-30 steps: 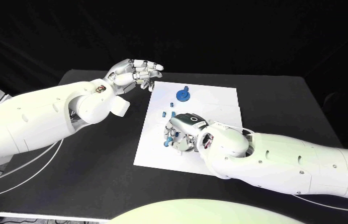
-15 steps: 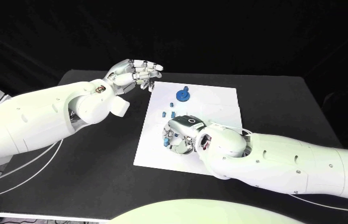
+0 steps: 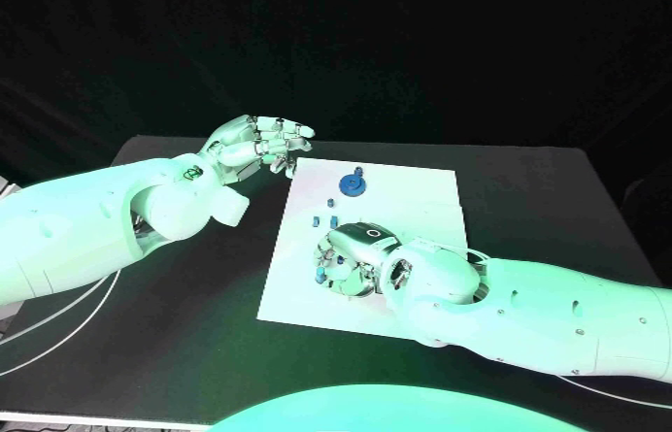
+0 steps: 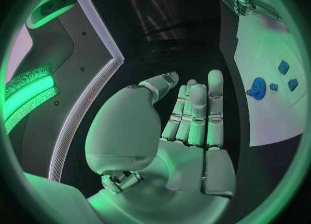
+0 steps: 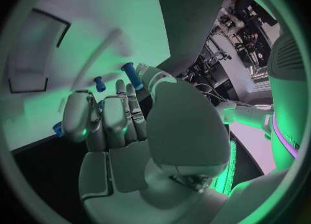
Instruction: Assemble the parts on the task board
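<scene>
The white task board lies in the middle of the black table. My right hand is low over its near-left part; in the right wrist view this hand pinches a small blue peg between thumb and a fingertip. A second blue peg and a blue piece lie by its fingers. A round blue part with a stub on top stands at the far side of the board. My left hand hovers off the board's far-left corner and holds nothing.
Three small blue pieces lie between the round part and my right hand. The board has a shallow rectangular recess. White cables run along the table's left side.
My right hand has hardly moved over the blue parts at the board's left side. My left hand has stayed put.
</scene>
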